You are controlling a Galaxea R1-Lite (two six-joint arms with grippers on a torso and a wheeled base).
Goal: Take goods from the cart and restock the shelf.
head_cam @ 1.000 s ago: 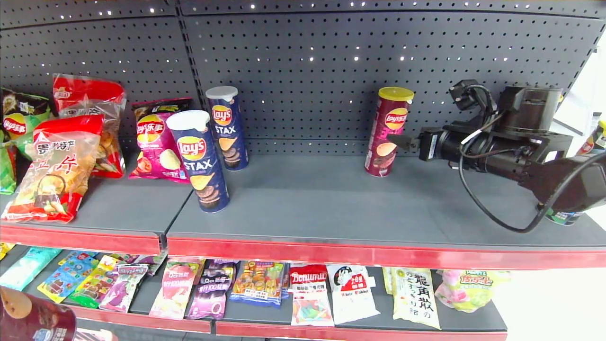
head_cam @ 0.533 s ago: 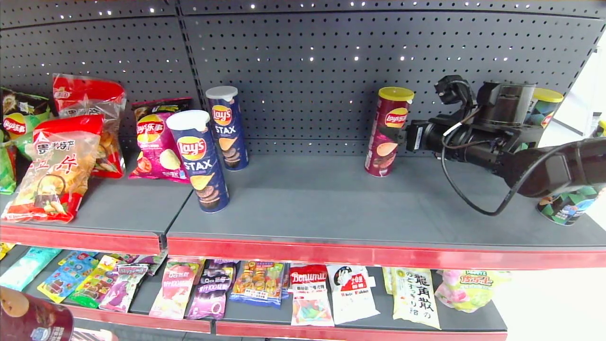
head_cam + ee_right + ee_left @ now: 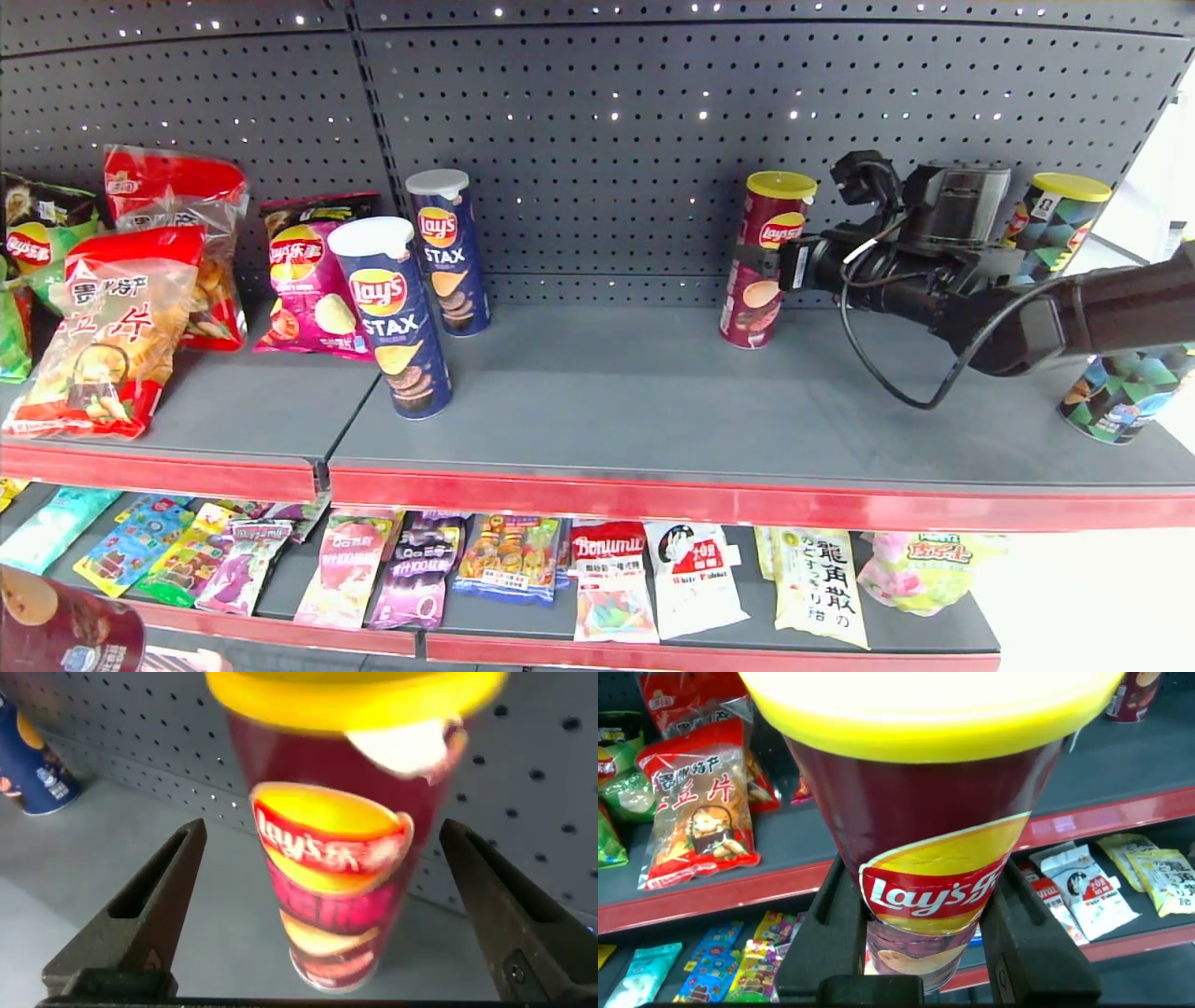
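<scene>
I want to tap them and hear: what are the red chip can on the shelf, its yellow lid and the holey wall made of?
The red chip can looks like glossy printed cardboard, a straight tube. Its yellow lid seems smooth plastic. The holey wall looks like matte painted metal, punched in even rows.

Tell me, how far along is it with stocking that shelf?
Looks done: one maroon can stands upright on the shelf, with the right end effector open, a finger either side of it. In hand: the left end effector grips a second maroon can, not yet on the shelf. Left: setting that can down, probably on the bare stretch beside the first.
</scene>
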